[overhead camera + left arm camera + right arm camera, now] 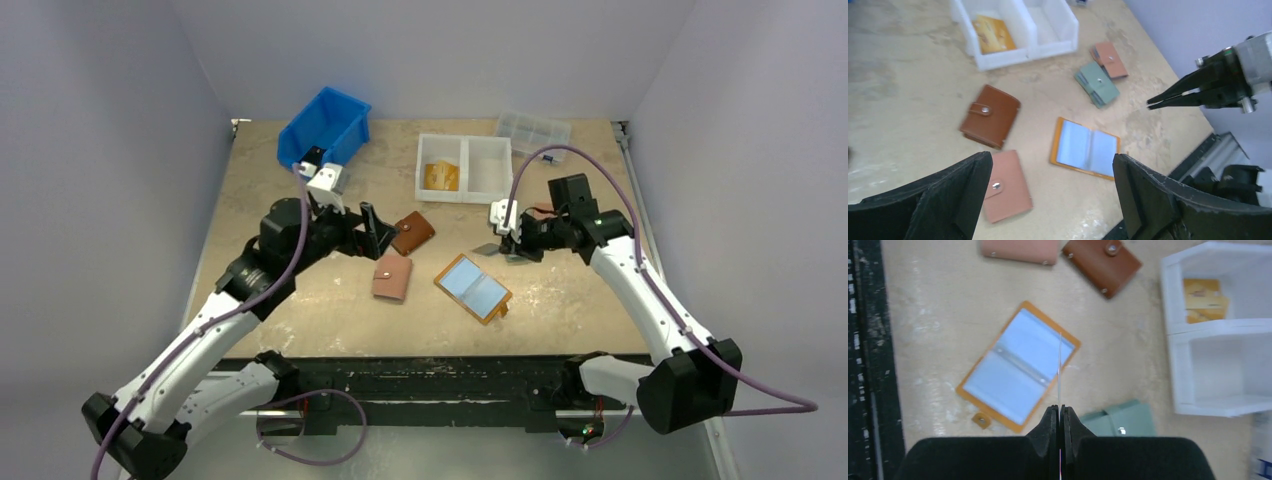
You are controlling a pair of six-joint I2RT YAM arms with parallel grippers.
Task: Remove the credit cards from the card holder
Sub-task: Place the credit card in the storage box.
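The mustard-orange card holder (pixel 472 288) lies open on the table, its bluish clear sleeves facing up (pixel 1085 148) (pixel 1018 367). My right gripper (pixel 1060 410) is shut on a thin pale credit card (pixel 1060 365), seen edge-on and held above the holder's right side. In the top view that gripper (pixel 508 246) hovers just right of and behind the holder. An orange-yellow credit card (pixel 440 175) (pixel 993 34) (pixel 1205 300) lies in the white tray's left compartment. My left gripper (pixel 370 232) (pixel 1052 165) stands open and empty, raised to the left of the holder.
A dark brown wallet (pixel 412 232) and a pink wallet (pixel 392 276) lie left of the holder. A green wallet (pixel 1097 83) and another pink one (pixel 1110 59) lie near the right arm. At the back stand a white two-compartment tray (pixel 466 190), a blue bin (pixel 325 125) and a clear box (pixel 533 130).
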